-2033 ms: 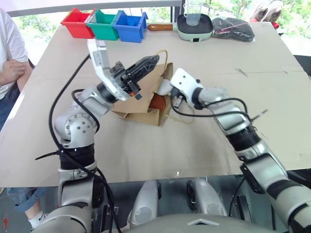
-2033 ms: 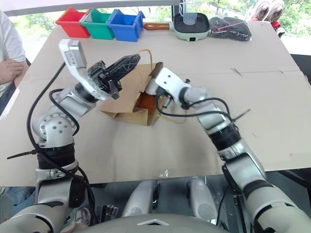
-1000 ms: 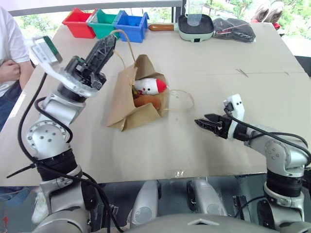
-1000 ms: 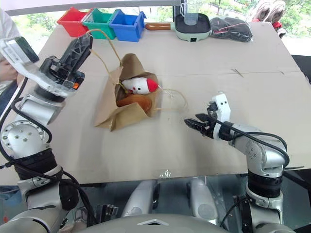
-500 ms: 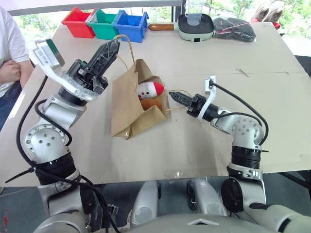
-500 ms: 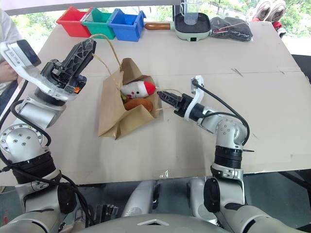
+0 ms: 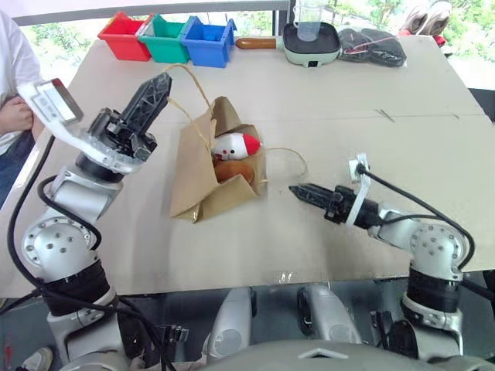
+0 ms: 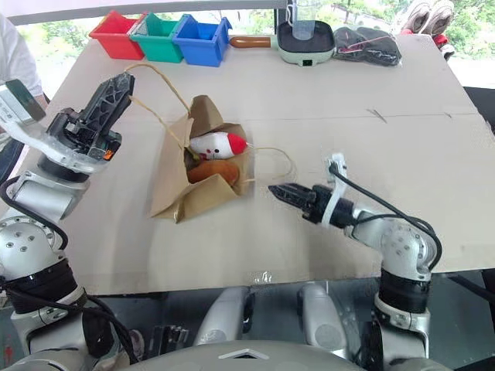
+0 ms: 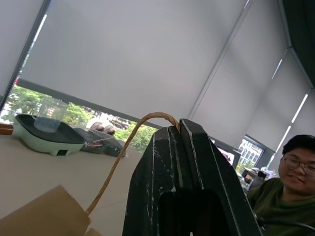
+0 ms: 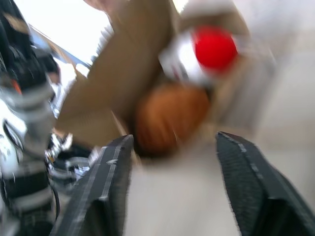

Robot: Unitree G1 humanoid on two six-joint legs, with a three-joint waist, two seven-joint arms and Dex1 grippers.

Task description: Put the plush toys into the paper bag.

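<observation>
Left gripper (image 7: 162, 82) clamped on the brown kraft paper bag's (image 7: 197, 174) twisted loop handle (image 7: 191, 83), raised far-left of it. Right gripper (image 7: 297, 190) parted, empty, just right of bag. White red-tipped plush (image 7: 237, 144) and orange-brown plush (image 7: 230, 168) sit in the bag mouth.

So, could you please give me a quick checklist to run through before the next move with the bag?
1. Left gripper shut on the handle: ok.
2. Paper bag mouth open: ok.
3. White plush toy fully inside: not ok, its red tip pokes out.
4. Orange-brown plush toy inside: ok, sits in the mouth.
5. Right gripper open and clear of the bag: ok.
6. Second handle free on the table: ok.
</observation>
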